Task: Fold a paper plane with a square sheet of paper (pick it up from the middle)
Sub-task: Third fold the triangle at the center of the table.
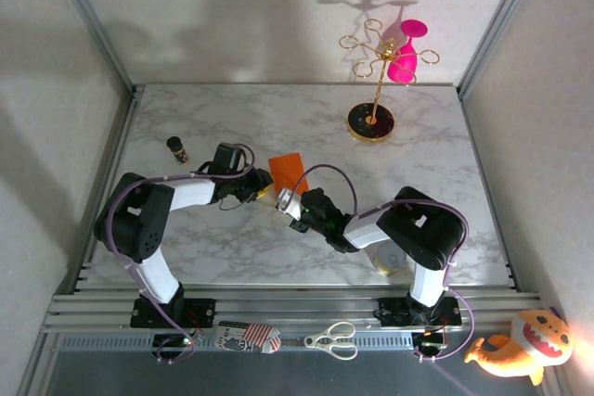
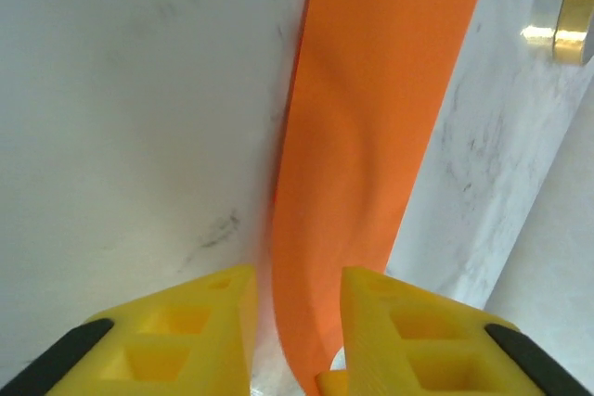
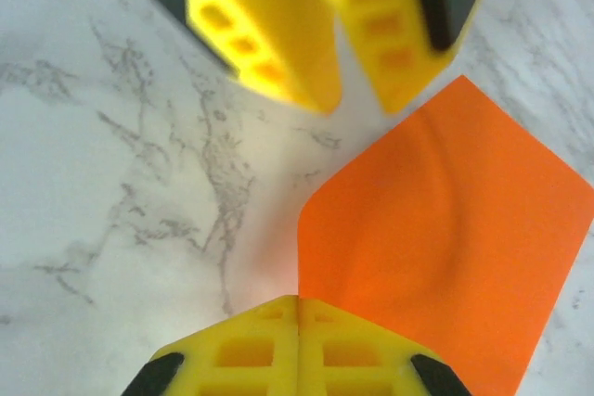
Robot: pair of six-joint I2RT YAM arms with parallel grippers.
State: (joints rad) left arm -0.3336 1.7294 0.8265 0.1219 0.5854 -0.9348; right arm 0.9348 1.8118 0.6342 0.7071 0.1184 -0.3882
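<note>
Holding the two yellow fingers of the left pincer [image 2: 297, 289] only a little apart, with a narrow gap between them. Passing through this gap and running straight ahead from the fingertips: the thin bright-orange sheet of paper [image 2: 371, 136], looking like a long strip here, with a soft bend along its length. Lying nearer to the right finger than to the left one; touching it or not, cannot tell. Lying on the white marbled table top [image 2: 121, 108], which is spreading on both sides of this pincer

Pressing the yellow fingers of the right pincer [image 3: 298, 312] fully together, with no gap at the seam. Reaching these closed tips with its near edge, and spreading ahead and to the right of them: the same orange sheet, ending in a pointed corner far ahead. Nipped between the tips or only lying under them, cannot tell. Facing this pincer from ahead, the left pincer's fingers [image 3: 269, 44], blurred, with open space between them

From above, meeting almost tip to tip, with the sheet lying just beyond both pincers. Standing well beyond the right pincer and to its right: a gold wire stand with a black round base [image 1: 371, 121], carrying a pink glass [image 1: 406, 55] on its upper arms. Standing near the left pincer, on its left side: a small dark bottle [image 1: 176, 148]
</note>
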